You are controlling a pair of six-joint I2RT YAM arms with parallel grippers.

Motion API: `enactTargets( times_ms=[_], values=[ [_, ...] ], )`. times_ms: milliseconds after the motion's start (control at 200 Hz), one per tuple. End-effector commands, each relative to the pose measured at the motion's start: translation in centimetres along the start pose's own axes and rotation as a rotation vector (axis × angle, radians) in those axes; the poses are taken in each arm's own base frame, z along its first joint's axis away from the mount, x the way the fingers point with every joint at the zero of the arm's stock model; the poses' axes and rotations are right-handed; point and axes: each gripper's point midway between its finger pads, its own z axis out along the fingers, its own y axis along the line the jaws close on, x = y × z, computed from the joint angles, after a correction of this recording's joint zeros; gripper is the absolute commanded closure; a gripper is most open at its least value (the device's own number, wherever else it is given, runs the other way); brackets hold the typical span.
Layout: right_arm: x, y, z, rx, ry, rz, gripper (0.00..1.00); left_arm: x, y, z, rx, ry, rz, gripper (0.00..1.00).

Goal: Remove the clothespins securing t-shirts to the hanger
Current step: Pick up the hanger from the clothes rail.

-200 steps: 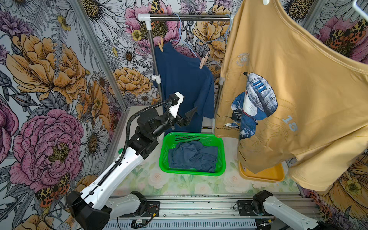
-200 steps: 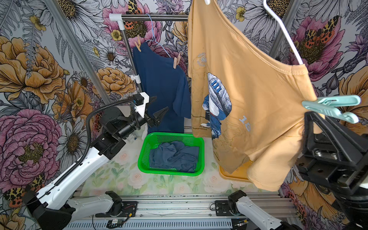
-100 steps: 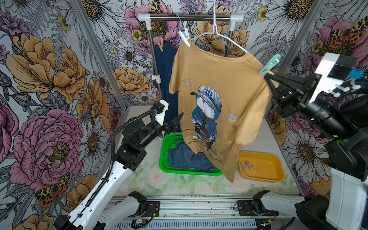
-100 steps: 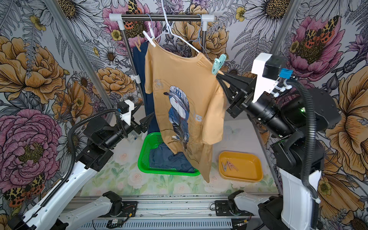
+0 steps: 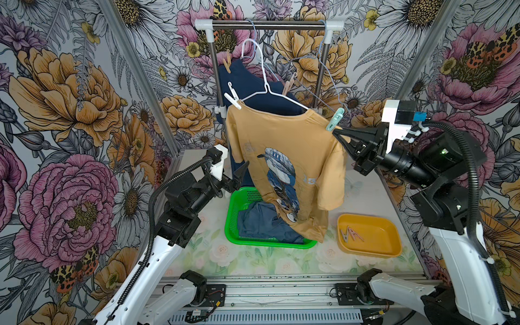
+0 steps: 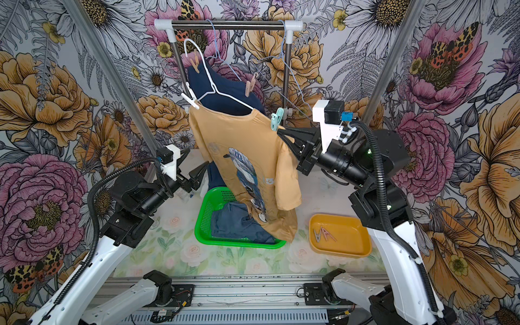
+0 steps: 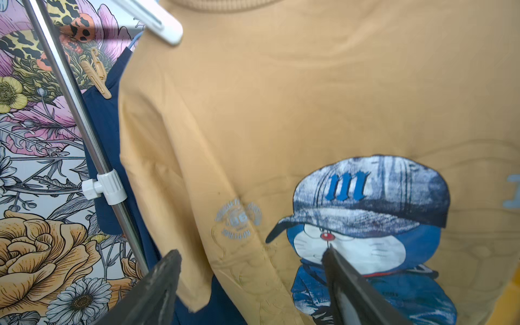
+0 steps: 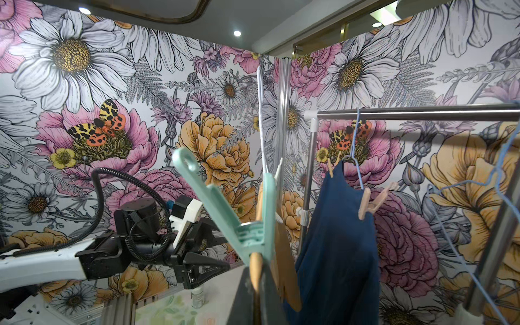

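Swung back, tan t-shirt (image 5: pixel 281 135), clenched by right tool (image 5: pixel 337 131), half-hides navy t-shirt (image 5: pixel 247 84); left tool (image 7: pixel 250 264) released.

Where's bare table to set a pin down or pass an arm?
Free: table strip between basket, tray and front rail; patch behind the tray, right of the tan shirt. Crowded: under the rack, where the tan shirt hangs over the basket in front of the navy shirt; basket-tray gap is narrow, hem overhanging.

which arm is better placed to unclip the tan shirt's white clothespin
Left, probably: the left gripper is open beside the tan t-shirt below the white clothespin; the right gripper is shut on its other shoulder.
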Motion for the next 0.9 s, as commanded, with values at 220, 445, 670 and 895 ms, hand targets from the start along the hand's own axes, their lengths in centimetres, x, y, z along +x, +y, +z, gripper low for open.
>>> enactTargets(
  times_ms=[220,445,670,895],
  values=[
    [4.6,-0.1,-0.2,-0.084,-0.187,0.073,1.0,-1.8,0.3,0.1,-0.004,-0.028,-0.038,0.2],
    [10.8,-0.4,-1.0,-0.052,-0.115,0.1,1.0,-4.4,0.3,1.2,0.027,-0.054,-0.126,0.19],
    [13.7,-0.2,-1.6,-0.042,-0.081,0.086,1.0,-7.0,-1.9,4.4,0.217,-0.055,-0.292,0.22],
    [14.8,-0.3,-1.5,-0.044,-0.056,0.077,1.0,-7.7,-3.7,6.2,0.269,-0.044,-0.246,0.25]
  ],
)
